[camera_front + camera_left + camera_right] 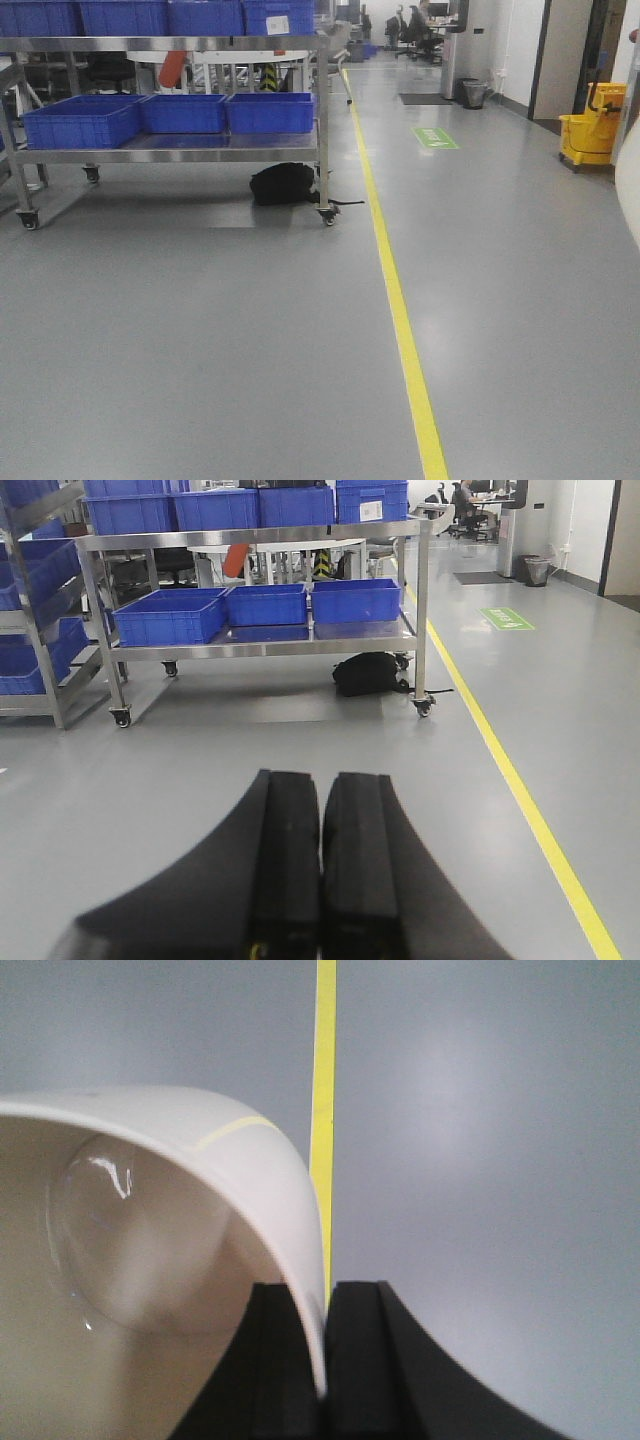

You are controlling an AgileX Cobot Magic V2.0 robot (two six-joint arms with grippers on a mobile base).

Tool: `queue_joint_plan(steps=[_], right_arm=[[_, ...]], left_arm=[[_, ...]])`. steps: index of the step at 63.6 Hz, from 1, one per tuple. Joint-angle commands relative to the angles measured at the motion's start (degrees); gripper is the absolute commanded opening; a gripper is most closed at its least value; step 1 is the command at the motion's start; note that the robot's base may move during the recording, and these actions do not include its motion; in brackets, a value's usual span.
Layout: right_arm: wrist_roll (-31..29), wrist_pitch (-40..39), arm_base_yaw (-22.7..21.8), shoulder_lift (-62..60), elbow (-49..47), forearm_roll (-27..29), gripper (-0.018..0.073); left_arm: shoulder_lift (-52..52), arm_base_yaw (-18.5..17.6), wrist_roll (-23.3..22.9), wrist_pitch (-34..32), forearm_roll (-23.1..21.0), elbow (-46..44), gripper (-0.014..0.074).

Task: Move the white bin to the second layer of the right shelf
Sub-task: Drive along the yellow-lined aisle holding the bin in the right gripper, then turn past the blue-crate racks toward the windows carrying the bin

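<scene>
My right gripper (pixel 322 1285) is shut on the wall of the white bin (pixel 150 1210), a glossy cream tub. One finger is inside it and one outside. The bin hangs above the grey floor and the yellow line (pixel 324 1060). A sliver of the bin shows at the right edge of the front view (pixel 630 185). My left gripper (pixel 322 775) is shut and empty, and points level toward a steel cart. No roller-lined shelf tier is in view.
A wheeled steel cart (pixel 170 150) with blue crates (pixel 185 113) stands ahead on the left; it also shows in the left wrist view (pixel 260 645). A black bag (pixel 282 184) lies under it. A rack with blue crates (pixel 40 590) stands further left. A yellow mop bucket (pixel 590 130) stands at the far right.
</scene>
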Motion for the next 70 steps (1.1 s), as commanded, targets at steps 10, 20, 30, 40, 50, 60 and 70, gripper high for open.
queue_joint_plan(steps=[10, 20, 30, 40, 50, 60, 70], right_arm=[[-0.3, -4.3, -0.4, -0.2, -1.6, -0.1, 0.0048], [-0.3, -4.3, -0.4, -0.2, -1.6, -0.1, 0.0048], [-0.3, -4.3, -0.4, -0.2, -1.6, -0.1, 0.0048], [-0.3, -4.3, -0.4, -0.2, -1.6, -0.1, 0.0048], [-0.3, -4.3, -0.4, -0.2, -1.6, -0.1, 0.0048], [-0.3, -4.3, -0.4, -0.2, -1.6, -0.1, 0.0048], [-0.3, -4.3, -0.4, -0.2, -1.6, -0.1, 0.0048]], left_arm=[[-0.9, 0.0, -0.1, -4.8, -0.3, 2.1, 0.0085], [-0.9, 0.0, -0.1, -4.8, -0.3, 2.1, 0.0085], [-0.9, 0.0, -0.1, -4.8, -0.3, 2.1, 0.0085], [-0.9, 0.0, -0.1, -4.8, -0.3, 2.1, 0.0085], [-0.9, 0.0, -0.1, -4.8, -0.3, 2.1, 0.0085], [-0.9, 0.0, -0.1, -4.8, -0.3, 2.1, 0.0085], [-0.9, 0.0, -0.1, -4.8, -0.3, 2.1, 0.0085]])
